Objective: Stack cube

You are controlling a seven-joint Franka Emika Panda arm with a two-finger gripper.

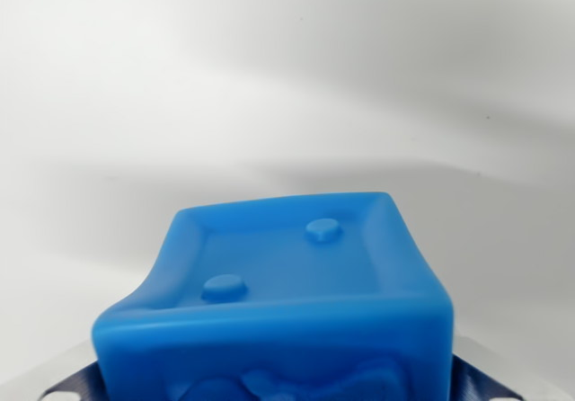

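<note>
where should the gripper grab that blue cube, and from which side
Grip the blue cube across its two opposite side walls, coming straight down along the wrist camera's line. The sides look flat, while the face toward the camera has a raised rim and two bumps, poor for pads. The cube already sits between metal parts at the frame's lower corners, which touch it on both sides.

Blue cube (pixel 278 302) cut off at bottom edge; gripper fingers (pixel 67 385) mostly hidden, clamping it.

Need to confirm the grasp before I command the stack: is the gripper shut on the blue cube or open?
Shut on the blue cube. The blue cube fills the wrist view between gripper parts at both lower corners, and they press against its two sides.
</note>
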